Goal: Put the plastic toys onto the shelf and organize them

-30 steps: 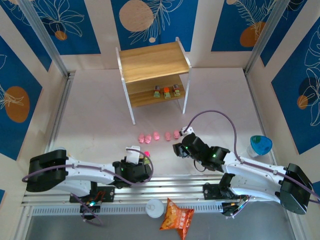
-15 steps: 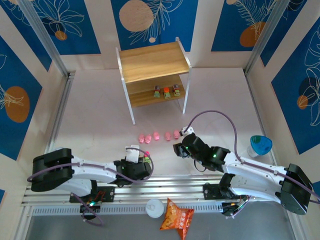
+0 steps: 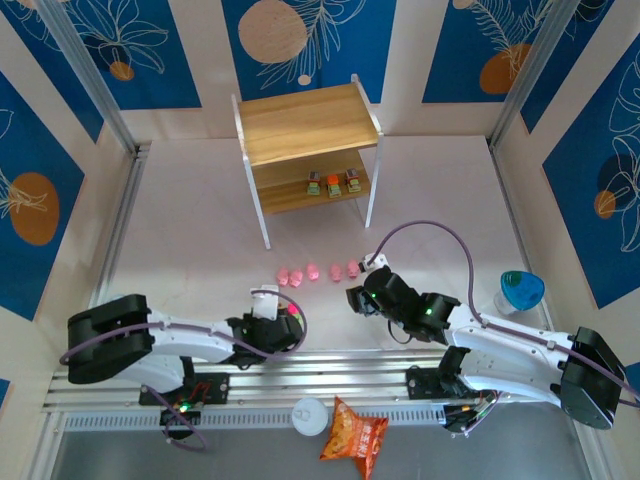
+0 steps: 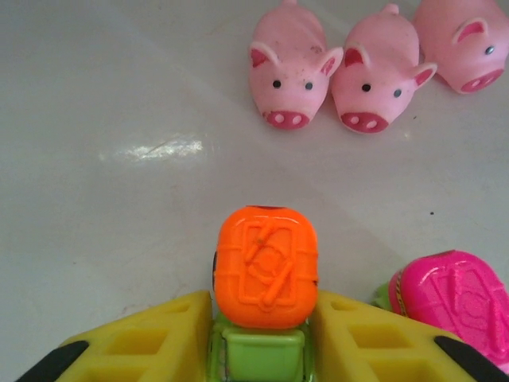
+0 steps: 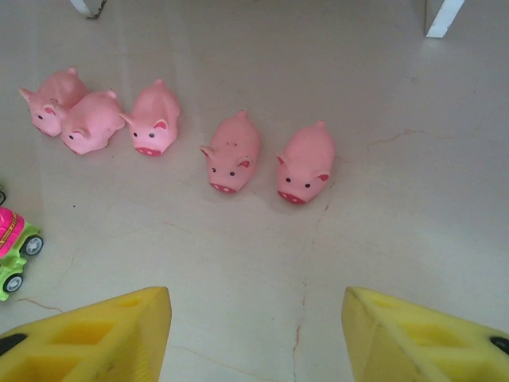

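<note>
- Pinching the orange toy [image 4: 266, 267] by its green base, the left gripper [image 4: 262, 322] has closed and come down slightly since a second ago.
- Right gripper [image 5: 256, 314] spread, unmoved, below five pigs [image 5: 231, 151].
- Pink toy [image 4: 453, 290] cut off at lower right.
- Shelf [image 3: 305, 125], top centre, holds three toys [image 3: 333, 184].

Left gripper [image 4: 262, 338] had the orange toy [image 4: 265, 267] pinched by its green base, yellow fingers [image 4: 151, 342] snug on both sides. A pink toy [image 4: 453, 290] sat just beside it on the right. Three pigs [image 4: 378, 76] were lined up further out on the white table [image 4: 103, 199], snouts toward the camera, the last one partly cut off.
</note>
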